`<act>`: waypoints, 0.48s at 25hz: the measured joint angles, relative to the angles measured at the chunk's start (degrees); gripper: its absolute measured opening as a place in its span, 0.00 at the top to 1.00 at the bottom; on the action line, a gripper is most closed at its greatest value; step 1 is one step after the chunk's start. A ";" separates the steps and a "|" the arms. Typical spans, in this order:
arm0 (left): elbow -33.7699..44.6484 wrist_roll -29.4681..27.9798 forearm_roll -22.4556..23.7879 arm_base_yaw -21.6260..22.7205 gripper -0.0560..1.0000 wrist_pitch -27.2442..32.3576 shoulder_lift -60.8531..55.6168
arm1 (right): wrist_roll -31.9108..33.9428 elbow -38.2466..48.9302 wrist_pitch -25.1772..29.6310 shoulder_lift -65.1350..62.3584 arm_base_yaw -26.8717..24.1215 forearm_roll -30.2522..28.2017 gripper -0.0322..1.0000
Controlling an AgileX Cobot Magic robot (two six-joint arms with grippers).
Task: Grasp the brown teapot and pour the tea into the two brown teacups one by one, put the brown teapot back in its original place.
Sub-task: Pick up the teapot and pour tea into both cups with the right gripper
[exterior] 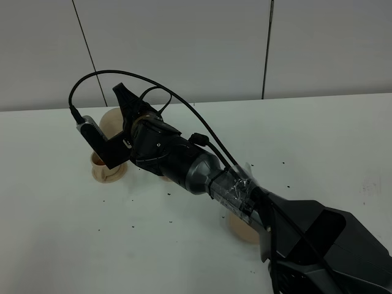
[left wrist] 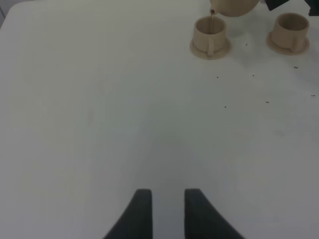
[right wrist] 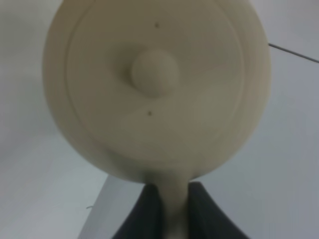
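Note:
The brown teapot (right wrist: 154,84) fills the right wrist view from above, and my right gripper (right wrist: 174,214) is shut on its loop handle. In the exterior view the right arm reaches across to the far left and holds the teapot (exterior: 112,120) tilted over one brown teacup (exterior: 105,163). From the left wrist view, the teapot's spout (left wrist: 213,12) sits just above that teacup (left wrist: 209,33), with a thin brown stream between them. The second teacup (left wrist: 290,29) stands beside it on its own saucer. My left gripper (left wrist: 167,211) hovers low over bare table, its fingers apart and holding nothing.
The flat round saucer (exterior: 240,228) lies half hidden under the right arm's forearm. Small dark specks (exterior: 283,163) are scattered over the white table (exterior: 55,245). A grey panelled wall (exterior: 196,43) stands behind the table's far edge.

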 joint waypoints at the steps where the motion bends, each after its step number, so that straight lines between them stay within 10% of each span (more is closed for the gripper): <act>1: 0.00 0.00 0.00 0.00 0.73 0.00 0.00 | 0.00 0.00 0.00 0.00 0.00 0.00 0.88; 12: 0.00 0.00 0.00 0.00 0.73 0.00 0.00 | 0.00 0.00 -0.67 0.00 0.00 -0.25 0.88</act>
